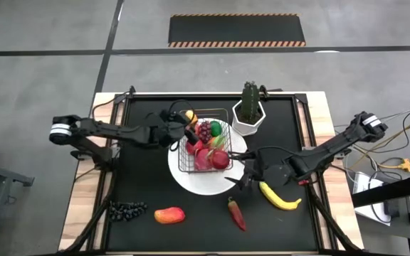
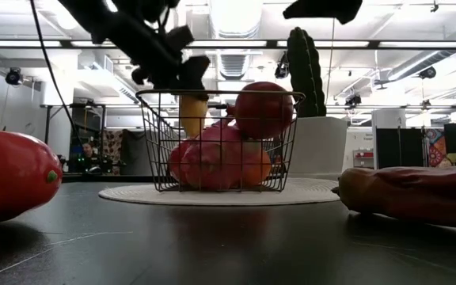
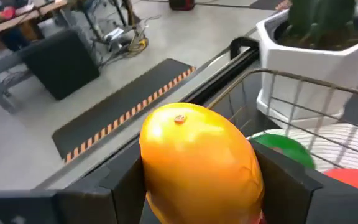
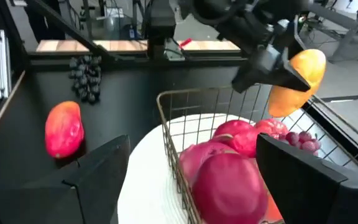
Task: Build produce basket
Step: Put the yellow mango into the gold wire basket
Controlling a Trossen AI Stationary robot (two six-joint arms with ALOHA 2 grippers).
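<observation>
The wire basket [image 1: 205, 146] stands on a round white plate [image 1: 194, 181] and holds red fruits, purple grapes and a green piece [image 3: 278, 146]. My left gripper [image 1: 184, 122] reaches in from the table's left and is shut on a yellow-orange mango [image 1: 189, 116] at the basket's far left corner. My right gripper [image 1: 242, 178] hovers open by the plate's right near edge, its fingers facing the basket [image 4: 229, 155]. On the table lie a banana [image 1: 280, 197], a red chili [image 1: 237, 213], dark grapes [image 1: 127, 210] and a red-orange mango [image 1: 169, 215]. My left gripper pinches the yellow-orange mango [image 3: 197, 155] between its two fingers [image 3: 123, 186], one on each side of the fruit. The fingers come slanting down from the table's left. The mango [image 2: 194, 111] is lifted clear and hangs at the basket's rim [image 2: 220, 93], over its left end.
A green cactus in a white hexagonal pot [image 1: 249, 114] stands just beyond the basket's far right corner. The black mat's near half has free room between the loose fruits. Cables and the arms' frames run along the table's edges.
</observation>
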